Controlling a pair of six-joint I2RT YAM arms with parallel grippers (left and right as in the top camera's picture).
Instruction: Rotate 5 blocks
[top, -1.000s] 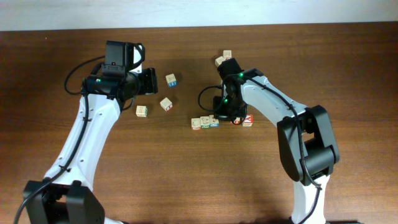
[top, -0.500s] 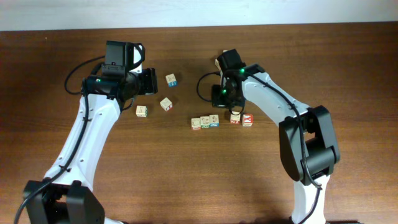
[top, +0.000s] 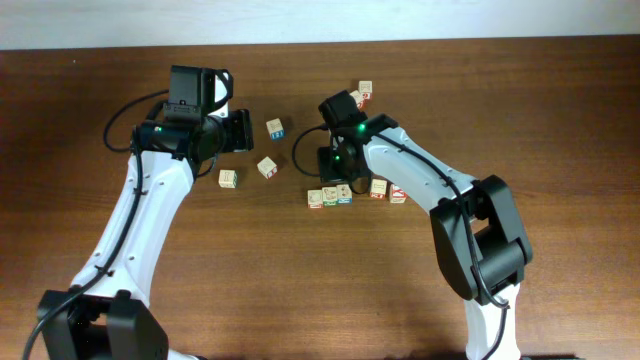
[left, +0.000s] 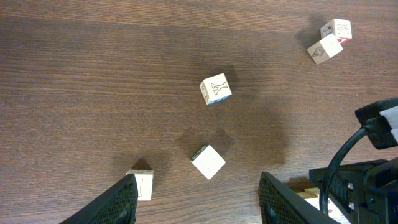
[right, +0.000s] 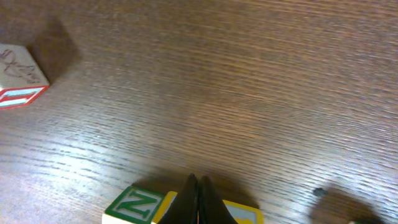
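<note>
Dark wood-grain table, with a pale wall strip along the far edge.

Item 1: blocks. Five are set in a loose row near the centre. Three touch at one end and two lie just beside them, the last being the X block.

Item 2: loose cubes. Three lie near the left arm, and a far pair lies well apart.

Item 3: right gripper. The jaws are pressed together and nothing is pinched. The tip is set at the upper edge of the green-N block, judged to belong to the row.

Item 4: left gripper. The jaws are spread, nothing is held, and it is poised above the loose cubes.

Hazards: a turn made by nudging with closed fingers may be passed on to the touching neighbours, so that the row is scattered. The tip may slip off the edge, or the block may be tipped onto another face rather than turned flat.
</note>
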